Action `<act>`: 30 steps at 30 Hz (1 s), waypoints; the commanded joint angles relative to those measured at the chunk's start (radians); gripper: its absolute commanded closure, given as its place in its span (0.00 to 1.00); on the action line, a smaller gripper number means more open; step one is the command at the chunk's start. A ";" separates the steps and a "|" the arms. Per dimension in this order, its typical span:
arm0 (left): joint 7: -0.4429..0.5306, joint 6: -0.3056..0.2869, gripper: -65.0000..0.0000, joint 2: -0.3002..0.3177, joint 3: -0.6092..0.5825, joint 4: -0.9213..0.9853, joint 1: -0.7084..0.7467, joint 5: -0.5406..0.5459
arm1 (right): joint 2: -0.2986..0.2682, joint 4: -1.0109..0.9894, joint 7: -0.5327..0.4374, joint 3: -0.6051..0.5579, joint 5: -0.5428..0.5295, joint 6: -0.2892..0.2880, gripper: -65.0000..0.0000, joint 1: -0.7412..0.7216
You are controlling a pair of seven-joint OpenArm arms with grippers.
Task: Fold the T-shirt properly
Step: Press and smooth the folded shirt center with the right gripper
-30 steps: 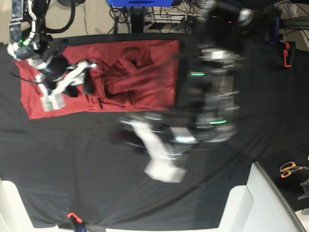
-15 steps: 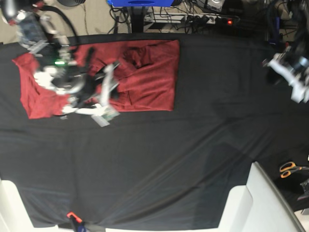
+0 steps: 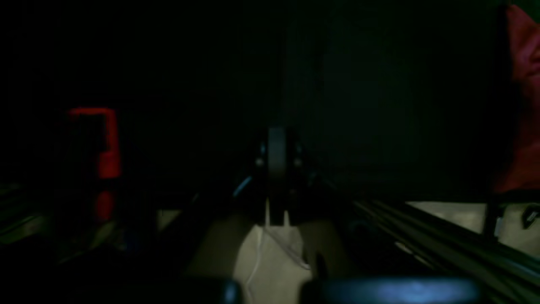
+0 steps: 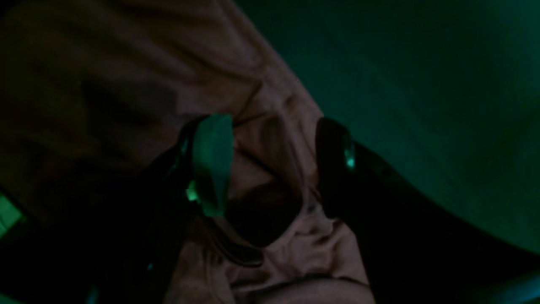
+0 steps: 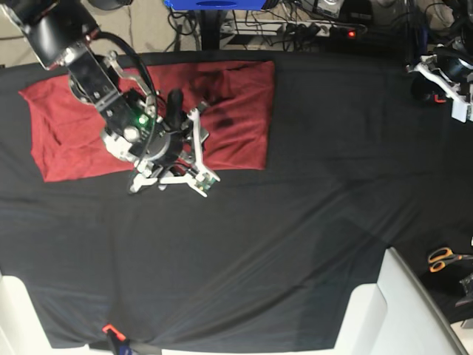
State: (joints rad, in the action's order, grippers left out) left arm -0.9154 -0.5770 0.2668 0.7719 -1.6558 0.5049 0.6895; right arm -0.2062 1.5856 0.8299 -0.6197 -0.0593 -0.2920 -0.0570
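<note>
The right end effector (image 5: 198,151) has slid rightward over the T-shirt (image 5: 236,111), jaws apart. The left end effector (image 5: 451,81) sits upper right, jaws together, over the black-draped worktop (image 5: 295,244).

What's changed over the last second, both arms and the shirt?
The left gripper swung from mid-table out to the far edge, away from the shirt. The right gripper moved from the shirt's outer end toward its middle and now stands open over bunched fabric. The shirt looks as bunched as before; its outline stayed put, as did the scissors.
</note>
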 commanded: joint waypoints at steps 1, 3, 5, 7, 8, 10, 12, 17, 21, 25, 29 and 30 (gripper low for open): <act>0.015 -0.004 1.00 0.018 0.008 -0.016 0.005 0.016 | 0.012 0.006 -0.017 0.005 -0.003 -0.002 0.54 -0.022; 0.015 -0.004 1.00 0.018 0.007 -0.014 -0.007 0.016 | 0.014 -0.011 -0.017 0.005 -0.003 -0.002 0.54 -0.031; 0.012 -0.004 1.00 0.018 0.007 -0.013 -0.010 0.016 | 0.014 -0.032 -0.017 0.007 -0.003 -0.003 0.54 -0.033; 0.012 -0.004 1.00 0.018 0.007 -0.013 -0.012 0.016 | 0.015 -0.057 -0.019 0.007 -0.003 -0.003 0.54 -0.042; 0.012 -0.004 1.00 0.018 0.007 -0.007 -0.013 0.016 | 0.020 -0.069 -0.019 0.007 -0.003 -0.005 0.54 -0.045; 0.012 -0.004 1.00 0.018 0.007 0.009 -0.015 0.016 | 0.027 -0.098 -0.021 0.007 -0.003 -0.005 0.54 -0.059; 0.012 -0.004 1.00 0.018 0.007 0.019 -0.015 0.016 | 0.027 -0.118 -0.021 0.007 -0.003 -0.005 0.54 -0.068; 0.012 -0.004 1.00 0.018 0.007 0.075 -0.030 0.016 | 0.027 -0.123 -0.042 0.008 -0.004 -0.005 0.54 -0.073; 0.014 -0.004 1.00 0.019 0.007 0.104 -0.036 0.016 | 0.029 -0.123 -0.042 0.008 -0.004 -0.005 0.54 -0.071; 0.014 -0.004 1.00 0.019 0.007 0.101 -0.051 0.016 | 0.029 -0.123 -0.036 0.010 -0.004 -0.005 0.54 -0.070; 0.012 -0.004 1.00 0.019 0.007 0.108 -0.058 0.016 | 0.029 -0.123 -0.036 0.010 -0.004 -0.005 0.75 -0.068; 0.012 -0.004 1.00 0.019 0.007 0.108 -0.058 0.016 | 0.029 -0.123 -0.036 0.010 -0.004 -0.005 0.85 -0.068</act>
State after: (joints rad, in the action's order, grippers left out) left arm -0.9157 -0.5770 0.2695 0.7708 -1.5368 0.4419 0.6895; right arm -0.1787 1.4506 0.8055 -0.6151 -0.0631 -0.2966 -0.1093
